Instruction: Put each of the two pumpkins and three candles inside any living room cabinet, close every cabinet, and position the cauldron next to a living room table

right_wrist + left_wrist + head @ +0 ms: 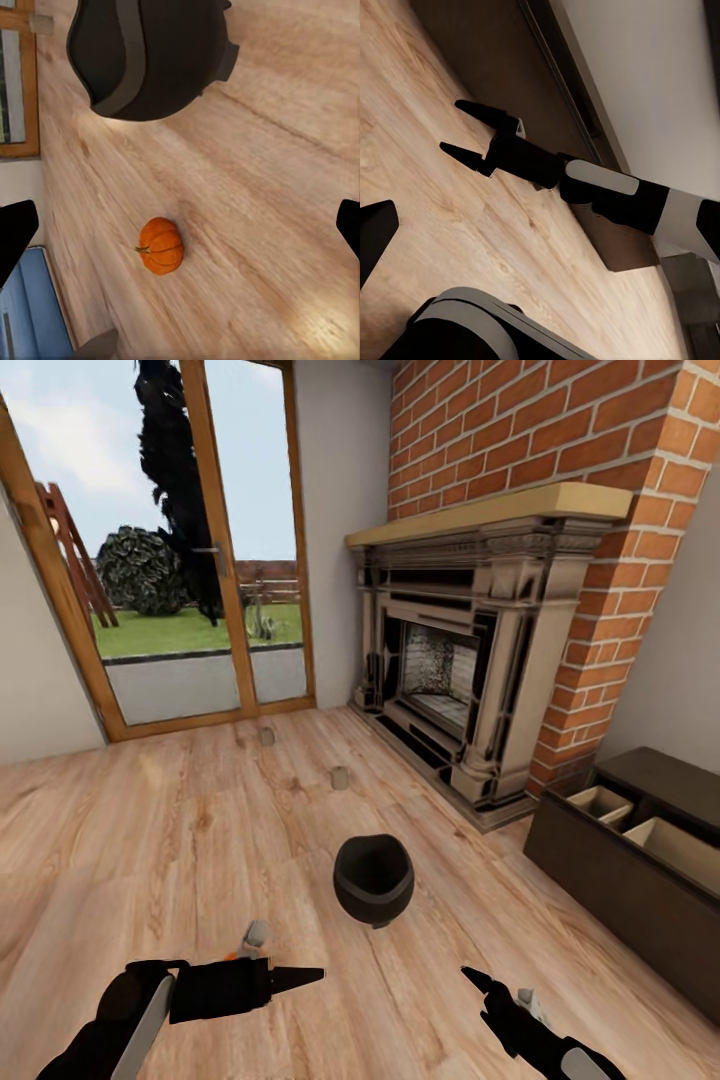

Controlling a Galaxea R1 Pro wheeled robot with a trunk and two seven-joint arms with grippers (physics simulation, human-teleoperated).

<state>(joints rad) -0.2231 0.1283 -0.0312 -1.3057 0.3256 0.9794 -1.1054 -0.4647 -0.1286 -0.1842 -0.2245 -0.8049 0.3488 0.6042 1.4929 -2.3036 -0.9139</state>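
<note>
Black cauldron (373, 880) on the wood floor (200, 840) between two open, empty grippers, left (300, 975) and right (475, 980); pumpkin (160, 245) nearby, two candles (340, 777) beyond, cabinet (620, 880) drawers open.

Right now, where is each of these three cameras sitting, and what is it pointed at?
Head view: high on the robot, looking down at the floor, cauldron, fireplace and cabinet; both arms show.
Left wrist view: on the left arm, looking across the floor at the right gripper, fingers apart.
Right wrist view: on the right arm, looking at a pumpkin on the floor.
Shared: head and right wrist views both show the cauldron.
</note>
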